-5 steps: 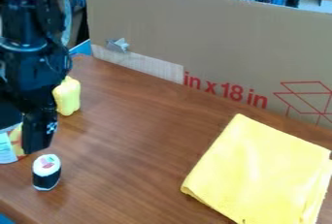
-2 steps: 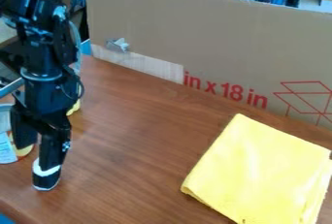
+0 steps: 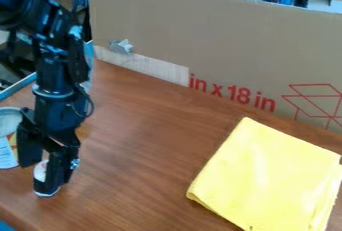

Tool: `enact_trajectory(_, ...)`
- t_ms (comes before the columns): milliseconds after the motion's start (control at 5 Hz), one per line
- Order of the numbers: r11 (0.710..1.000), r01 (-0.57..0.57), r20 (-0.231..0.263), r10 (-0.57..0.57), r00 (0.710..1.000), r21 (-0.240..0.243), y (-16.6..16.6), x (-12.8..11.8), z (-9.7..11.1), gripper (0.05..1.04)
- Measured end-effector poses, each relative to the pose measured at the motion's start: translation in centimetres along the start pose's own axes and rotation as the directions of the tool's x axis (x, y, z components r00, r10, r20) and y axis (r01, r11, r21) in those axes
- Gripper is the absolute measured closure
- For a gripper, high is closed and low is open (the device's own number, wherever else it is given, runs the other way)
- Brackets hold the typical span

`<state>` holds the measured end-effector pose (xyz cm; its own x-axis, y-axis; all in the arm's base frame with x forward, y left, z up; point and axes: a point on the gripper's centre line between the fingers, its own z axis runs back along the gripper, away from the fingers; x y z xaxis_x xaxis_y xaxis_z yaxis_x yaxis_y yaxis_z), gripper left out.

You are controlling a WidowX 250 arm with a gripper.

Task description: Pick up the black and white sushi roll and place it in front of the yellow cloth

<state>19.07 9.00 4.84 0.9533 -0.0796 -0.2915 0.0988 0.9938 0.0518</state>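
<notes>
Beyond the black gripper (image 3: 41, 175), a brown cardboard panel (image 3: 220, 35) was seen; well apart, a folded yellow cloth (image 3: 267, 175) was laid. The fingers were held apart, crowded by a labelled can (image 3: 7, 152). Grasp alignment seemed underway at the black-and-white toy sushi roll (image 3: 41, 174), partly hidden by one fingertip; even straddling was called for.
</notes>
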Motion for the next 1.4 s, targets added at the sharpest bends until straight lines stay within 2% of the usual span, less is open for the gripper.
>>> enact_trajectory(200,1.000,-0.022,-0.038,0.022,0.999,0.014,0.1,0.3,-0.6,0.079)
enact_trajectory(400,0.999,-0.032,-0.080,0.034,0.996,0.019,0.1,0.8,-1.6,0.127)
enact_trajectory(600,0.998,-0.053,-0.112,0.055,0.992,0.020,0.2,0.9,-2.2,0.396)
enact_trajectory(800,0.999,-0.043,-0.114,0.045,0.992,0.025,-0.1,0.8,-2.0,0.488)
enact_trajectory(1000,0.999,-0.003,-0.006,0.004,1.000,0.049,-1.7,0.1,1.5,0.488)
enact_trajectory(1200,0.994,0.081,0.053,-0.085,0.995,0.079,-5.7,-0.4,4.6,0.488)
enact_trajectory(1400,0.974,0.186,-0.039,-0.183,0.982,0.131,-10.6,0.4,3.9,0.488)
